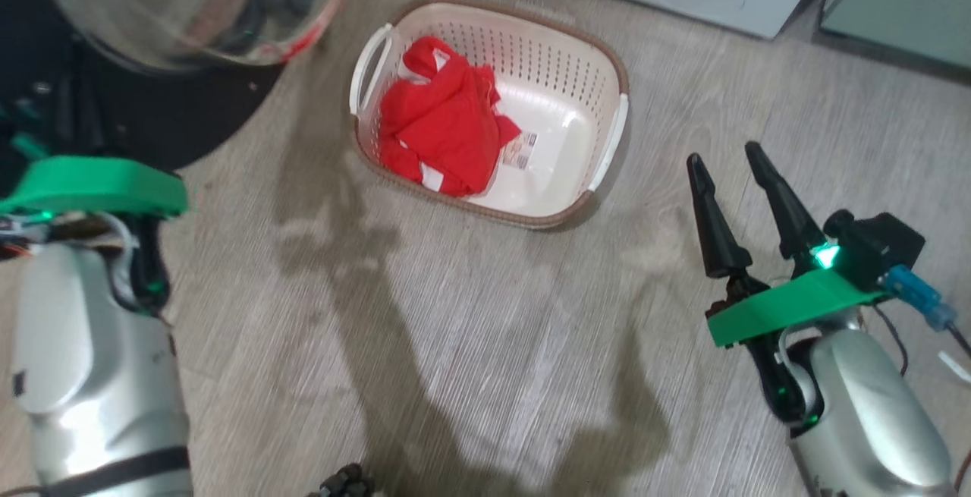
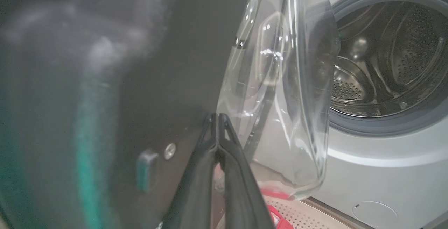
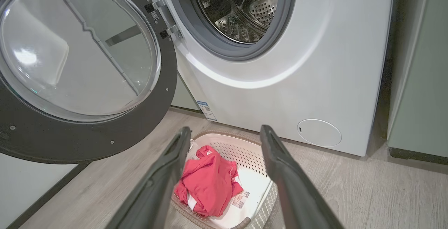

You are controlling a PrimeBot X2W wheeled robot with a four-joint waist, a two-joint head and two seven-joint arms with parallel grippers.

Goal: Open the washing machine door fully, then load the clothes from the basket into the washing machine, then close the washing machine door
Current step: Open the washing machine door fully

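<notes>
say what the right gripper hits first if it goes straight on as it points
probably the white lower front of the washing machine, just beyond the basket; depth unclear, the right gripper may clip its rim

Head: steeply down on the basket (image 1: 531,49) and floor (image 1: 455,330). Left wrist: close against the washing machine door (image 2: 280,82). Right wrist: farther back, sharing basket and door.
</notes>
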